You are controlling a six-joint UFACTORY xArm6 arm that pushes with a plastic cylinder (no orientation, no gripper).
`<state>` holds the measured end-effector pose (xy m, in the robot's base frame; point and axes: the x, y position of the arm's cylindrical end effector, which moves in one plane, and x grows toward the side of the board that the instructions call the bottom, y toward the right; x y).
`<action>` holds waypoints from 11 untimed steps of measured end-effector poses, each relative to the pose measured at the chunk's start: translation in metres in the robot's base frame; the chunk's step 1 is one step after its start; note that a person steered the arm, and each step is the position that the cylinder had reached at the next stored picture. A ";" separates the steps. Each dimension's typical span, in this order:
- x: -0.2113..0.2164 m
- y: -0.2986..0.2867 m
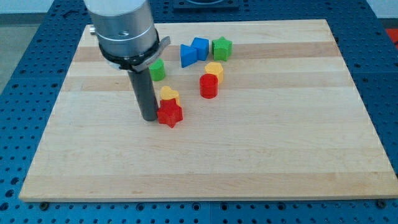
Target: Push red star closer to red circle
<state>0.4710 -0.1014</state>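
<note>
The red star [170, 114] lies left of the board's middle. A yellow block [168, 95] touches its top edge. The red circle [209, 86], a short cylinder, stands up and to the right of the star, with a yellow block [214, 70] against its top right. My tip [150, 117] rests on the board right at the star's left side, touching or nearly touching it.
A green block [158, 70] sits by the rod, above the yellow one. A blue triangle [187, 55], a blue block [199, 47] and a green star [221, 48] form a row near the view's top. The wooden board [261, 149] lies on a blue perforated table.
</note>
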 end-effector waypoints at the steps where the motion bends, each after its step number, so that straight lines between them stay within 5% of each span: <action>1: -0.039 0.019; 6: -0.020 -0.025; 9: -0.032 0.059; 11: -0.014 0.018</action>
<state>0.4575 -0.0831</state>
